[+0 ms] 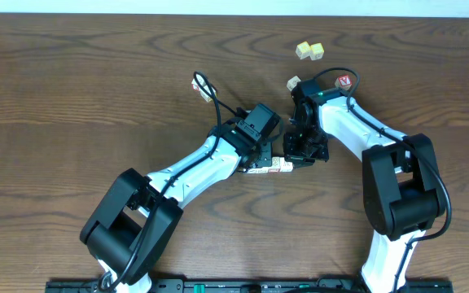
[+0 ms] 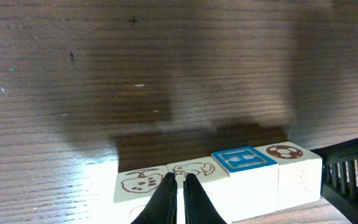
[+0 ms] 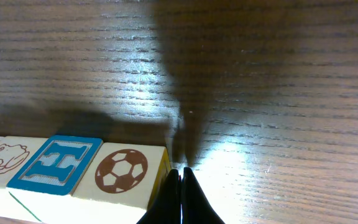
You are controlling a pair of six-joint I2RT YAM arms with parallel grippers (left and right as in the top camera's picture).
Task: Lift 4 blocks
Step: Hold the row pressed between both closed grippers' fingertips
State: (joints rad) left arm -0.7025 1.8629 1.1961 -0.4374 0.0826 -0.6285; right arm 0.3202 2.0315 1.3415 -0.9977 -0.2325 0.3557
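Four pale blocks (image 1: 269, 166) lie side by side in one row between my two grippers. The left wrist view shows them from the side: a brown-spotted print block (image 2: 140, 183), a brown animal block (image 2: 194, 168), a blue H block (image 2: 243, 158) and a football block (image 2: 283, 151). My left gripper (image 2: 178, 178) is shut, its tips in front of the seam between the first two blocks. My right gripper (image 3: 180, 170) is shut too, its tips right beside the outer end of the football block (image 3: 122, 169). The row rests on the table.
Two yellowish cubes (image 1: 309, 50) sit at the back right. A cube with a red letter (image 1: 345, 81) and a pale cube (image 1: 294, 83) lie near the right arm. Small pale cubes with a black cable (image 1: 202, 85) passing above them lie behind the left arm. A black rail (image 1: 243, 285) runs along the front edge.
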